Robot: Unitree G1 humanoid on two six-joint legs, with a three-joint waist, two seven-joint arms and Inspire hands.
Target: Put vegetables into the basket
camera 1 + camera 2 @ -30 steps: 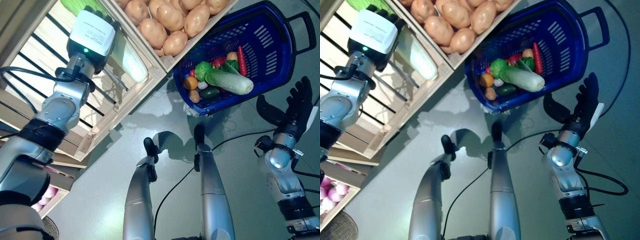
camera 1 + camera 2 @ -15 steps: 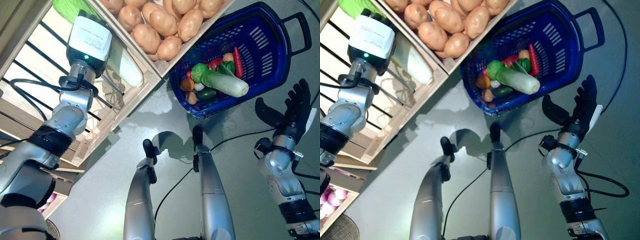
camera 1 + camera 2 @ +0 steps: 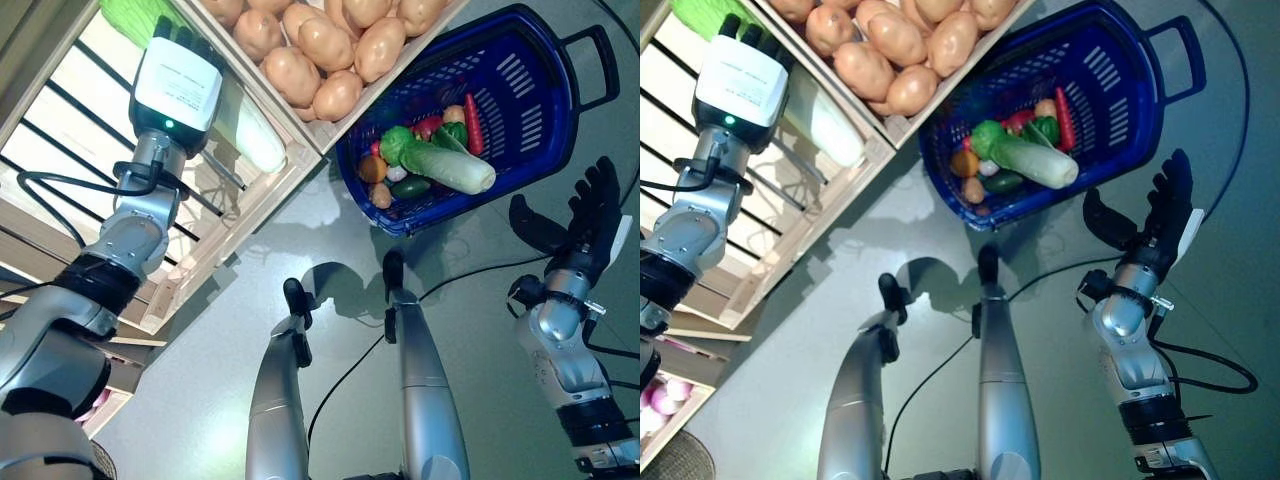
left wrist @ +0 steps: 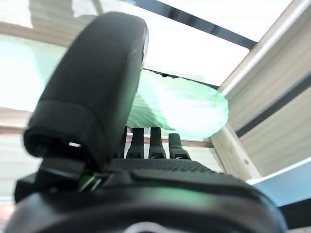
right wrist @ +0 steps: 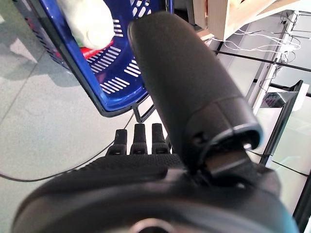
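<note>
1. The left hand (image 3: 185,50) reaches into the slatted wooden crate (image 3: 70,130). Its fingers run straight toward a pale green cabbage (image 4: 182,107) and are open.
2. That cabbage (image 3: 250,135) lies on the crate's slats with its long axis running diagonally along the crate wall. Its pale blunt end points toward the basket; its leafy green end lies beyond the hand.
3. From the wrist view, the fingertips (image 4: 155,143) sit just beneath the cabbage; whether they touch it cannot be told.
4. The next compartment holds a heap of potatoes (image 3: 330,45).
5. The blue basket (image 3: 540,90) stands on the floor beside the crate, with its handle (image 3: 605,60) away from the crate.
6. In the basket a second cabbage (image 3: 450,165) lies lengthwise, white stalk end toward the right hand and green leaves toward the crate. A red chilli (image 3: 474,110), a green pepper (image 3: 458,133) and small round vegetables surround it.
7. The right hand (image 3: 590,225) hangs near the basket, apart from it, fingers spread and empty.
</note>
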